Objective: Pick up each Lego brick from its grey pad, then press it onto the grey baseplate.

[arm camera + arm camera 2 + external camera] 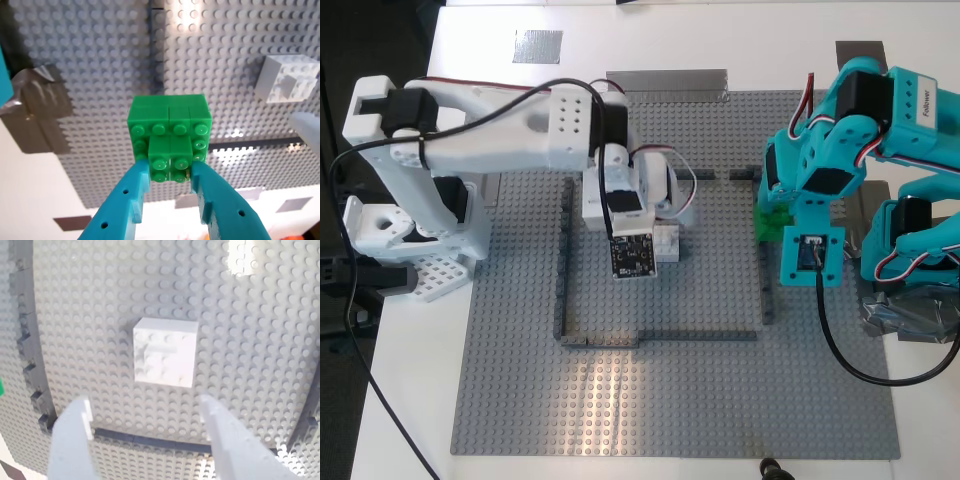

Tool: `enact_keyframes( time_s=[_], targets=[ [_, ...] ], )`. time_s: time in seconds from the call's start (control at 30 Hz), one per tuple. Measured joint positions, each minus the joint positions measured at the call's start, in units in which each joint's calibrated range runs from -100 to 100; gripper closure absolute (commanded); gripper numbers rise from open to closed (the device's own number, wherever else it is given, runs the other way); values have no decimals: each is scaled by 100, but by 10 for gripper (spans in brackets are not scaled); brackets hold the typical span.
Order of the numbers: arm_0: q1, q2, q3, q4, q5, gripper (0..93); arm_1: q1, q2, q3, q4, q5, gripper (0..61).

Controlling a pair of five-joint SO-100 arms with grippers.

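Note:
My first gripper (170, 172), the teal one, is shut on the raised top part of the bright green Lego brick (170, 127). In the exterior view that green brick (770, 222) is at the right side of the dark outline on the grey baseplate (670, 410); whether it touches the studs I cannot tell. The white Lego brick (165, 352) sits on the baseplate inside the outline. My second gripper (150, 440), the white one, hangs open just above it, apart from it. A silvery grey pad (538, 45) lies at the exterior view's far left and a dark grey pad (860, 50) at its far right.
Thin dark grey bricks (660, 337) form a square outline on the baseplate. Crumpled silver tape (910, 315) lies off the plate at the exterior view's right. A grey tape strip (665, 80) runs along the plate's far edge. The white arm's base (400, 240) stands at the exterior view's left.

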Motion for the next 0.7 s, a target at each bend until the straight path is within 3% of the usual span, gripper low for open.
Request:
enact_keyframes(
  time_s=[0.33, 0.7],
  targets=[
    [-30, 0, 605, -565, -10, 927, -909, -1123, -242, 1094, 259, 610],
    [-22, 1023, 761, -1435, -37, 927, -2464, -2539, 716, 1352, 919, 612]
  ],
)
